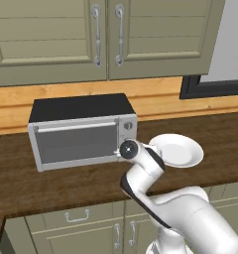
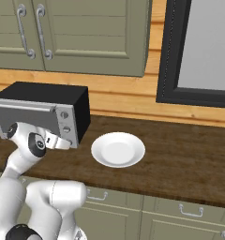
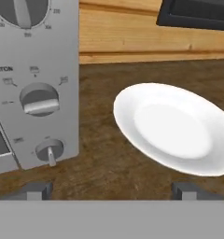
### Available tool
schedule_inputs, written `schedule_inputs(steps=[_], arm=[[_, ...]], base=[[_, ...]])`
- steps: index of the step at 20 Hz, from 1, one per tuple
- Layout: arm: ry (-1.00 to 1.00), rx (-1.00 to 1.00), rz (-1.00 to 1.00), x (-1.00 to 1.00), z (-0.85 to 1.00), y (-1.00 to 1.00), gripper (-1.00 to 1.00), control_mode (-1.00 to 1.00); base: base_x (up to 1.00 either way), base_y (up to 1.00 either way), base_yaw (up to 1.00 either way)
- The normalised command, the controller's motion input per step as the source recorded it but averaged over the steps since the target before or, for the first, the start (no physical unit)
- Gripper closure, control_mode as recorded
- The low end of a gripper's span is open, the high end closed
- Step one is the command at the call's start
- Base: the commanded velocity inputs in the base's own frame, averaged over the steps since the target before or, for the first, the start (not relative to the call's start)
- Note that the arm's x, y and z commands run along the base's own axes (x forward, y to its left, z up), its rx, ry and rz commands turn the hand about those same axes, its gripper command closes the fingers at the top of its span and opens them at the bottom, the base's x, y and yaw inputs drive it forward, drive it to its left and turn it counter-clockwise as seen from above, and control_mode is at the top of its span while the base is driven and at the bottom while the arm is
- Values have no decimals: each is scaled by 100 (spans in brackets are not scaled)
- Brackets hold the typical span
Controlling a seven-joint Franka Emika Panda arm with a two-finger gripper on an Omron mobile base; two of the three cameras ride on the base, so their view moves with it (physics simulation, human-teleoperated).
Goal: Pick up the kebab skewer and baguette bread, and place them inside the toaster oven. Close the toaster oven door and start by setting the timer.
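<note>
The silver toaster oven [image 1: 81, 110] stands on the wooden counter with its glass door [image 1: 76, 143] shut. My gripper [image 3: 113, 191] is open and holds nothing. It hovers low over the counter, just right of the oven's knob column [image 1: 127, 133]. In the hand view the lowest knob [image 3: 49, 150] is at the left with its pointer down, below the middle knob [image 3: 39, 99]. The white plate [image 3: 174, 128] lies bare to the right. The kebab skewer and the baguette bread are out of view. In the right base view the hand [image 2: 57, 140] sits against the oven's right front corner.
The plate [image 1: 176, 150] lies on the counter right of the oven. Olive wall cabinets [image 1: 106, 34] hang above. A dark-framed window [image 2: 198, 56] is at the right. Counter drawers and doors [image 1: 76, 218] run below the front edge.
</note>
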Motion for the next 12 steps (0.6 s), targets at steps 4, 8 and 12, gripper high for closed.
schedule_inputs(steps=[4,8,12], arm=[[13,4,12,5,-7,0,-100,-100],[10,3,10,1,0,1,-100,-100],[8,8,3,0,-1,7,-100,-100]], base=[[0,0,0],[0,0,0],[0,0,0]])
